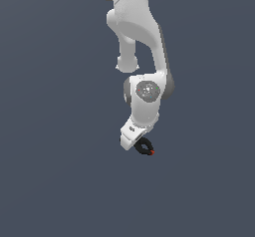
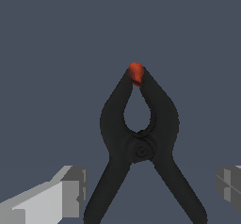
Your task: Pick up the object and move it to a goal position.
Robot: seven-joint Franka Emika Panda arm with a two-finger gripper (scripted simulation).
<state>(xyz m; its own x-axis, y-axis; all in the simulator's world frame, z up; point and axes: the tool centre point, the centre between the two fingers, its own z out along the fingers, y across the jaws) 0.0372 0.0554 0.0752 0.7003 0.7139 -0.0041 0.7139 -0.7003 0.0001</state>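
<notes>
Black spring clamp [image 2: 140, 143] between the gripper's [image 1: 141, 146] parted jaws.

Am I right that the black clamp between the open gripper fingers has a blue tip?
Not quite: the tip is red-orange, not blue, as the wrist view shows. The rest holds: the black clamp lies between the gripper fingers, which stand apart from it.

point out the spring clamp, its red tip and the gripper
spring clamp [image 2: 140, 148], wrist view, on its pivot.
red tip [image 2: 136, 72], wrist view, on the tip's middle.
gripper [image 1: 136, 144], exterior view, between its fingertips.
</notes>
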